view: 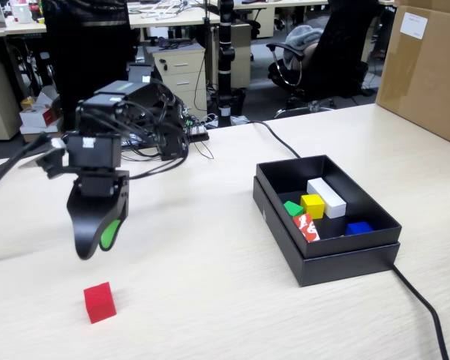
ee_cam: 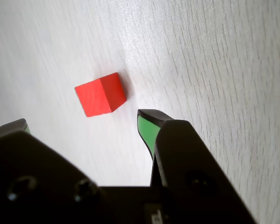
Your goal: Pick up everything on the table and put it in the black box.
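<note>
A plain red cube [view: 100, 302] lies on the beige table [view: 202, 300] at the front left; it also shows in the wrist view [ee_cam: 100, 94]. My gripper [view: 97, 247] hangs above it, a little up and back, open and empty, with green pads. In the wrist view the gripper [ee_cam: 81, 122] has its jaws spread wide, and the cube lies just beyond and between the tips. The black box [view: 337, 262] stands at the right and holds the green cube [view: 292, 208] and the yellow cube [view: 313, 205].
Inside the box also lie a long white block [view: 326, 196], a red block with white print [view: 306, 226] and a blue piece [view: 358, 228]. A black cable [view: 424, 307] runs past the box. A brown carton [view: 424, 71] stands at the far right.
</note>
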You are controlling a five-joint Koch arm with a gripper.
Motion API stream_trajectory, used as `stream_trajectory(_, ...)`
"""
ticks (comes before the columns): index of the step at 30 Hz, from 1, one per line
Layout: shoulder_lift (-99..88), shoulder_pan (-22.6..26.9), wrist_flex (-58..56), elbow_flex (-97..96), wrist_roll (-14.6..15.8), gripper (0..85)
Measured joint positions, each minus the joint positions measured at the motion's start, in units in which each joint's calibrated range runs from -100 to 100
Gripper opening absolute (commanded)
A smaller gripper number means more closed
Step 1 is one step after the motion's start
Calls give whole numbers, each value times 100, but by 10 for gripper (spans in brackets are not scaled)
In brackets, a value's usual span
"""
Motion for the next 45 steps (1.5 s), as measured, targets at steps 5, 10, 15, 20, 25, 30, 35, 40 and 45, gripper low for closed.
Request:
stream_trajectory(5,479,-34,0,237,-68,463)
stream_trajectory(10,1269,-78,0,931,-171,463)
stream_trajectory(15,1528,-78,147,958,-254,463)
stream_trajectory(20,1683,-83,286,968,-332,463)
stream_trajectory(25,1786,-78,364,1059,-386,463)
stream_trajectory(30,1812,-63,364,1077,-405,449)
stream_trajectory(35,1825,-59,286,1086,-469,375)
stream_trajectory(40,1812,-49,-302,1114,-562,375)
stream_trajectory(45,1748,-49,-581,1187,-586,375)
